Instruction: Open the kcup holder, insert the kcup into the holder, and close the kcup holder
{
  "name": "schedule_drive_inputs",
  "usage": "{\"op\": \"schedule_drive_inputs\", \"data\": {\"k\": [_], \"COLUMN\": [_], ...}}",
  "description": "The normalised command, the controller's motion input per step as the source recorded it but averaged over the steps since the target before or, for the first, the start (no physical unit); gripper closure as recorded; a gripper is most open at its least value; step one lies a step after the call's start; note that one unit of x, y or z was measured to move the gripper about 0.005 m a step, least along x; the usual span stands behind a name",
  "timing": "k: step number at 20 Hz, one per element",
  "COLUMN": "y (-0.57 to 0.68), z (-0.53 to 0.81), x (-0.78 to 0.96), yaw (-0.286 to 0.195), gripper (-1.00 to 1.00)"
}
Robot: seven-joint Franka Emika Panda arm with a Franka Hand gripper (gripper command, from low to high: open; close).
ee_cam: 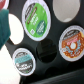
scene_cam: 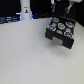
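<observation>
Hovering above the kcup holder (scene_cam: 61, 31) on the table (scene_cam: 25, 55), the tool (scene_cam: 62, 11); its state cannot be told.

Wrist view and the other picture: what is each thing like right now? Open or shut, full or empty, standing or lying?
kcup holder: drawer open, round pod slots showing.
green-lidded kcup: sitting lid up in the drawer.
orange-lidded pod: in a slot, lid up.
dark-lidded pod: in a slot, lid up.
middle slot: empty.
gripper: above the holder; open or shut, cannot tell.
white bottle-shaped object: standing upright.
</observation>
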Motion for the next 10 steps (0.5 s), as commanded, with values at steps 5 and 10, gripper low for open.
{"op": "schedule_drive_inputs", "data": {"k": [5, 10], "y": [-0.2, -0.22], "z": [0.15, 0.16], "x": [0.55, 0.61], "yaw": [0.044, 0.038], "gripper": [-1.0, -1.0]}}
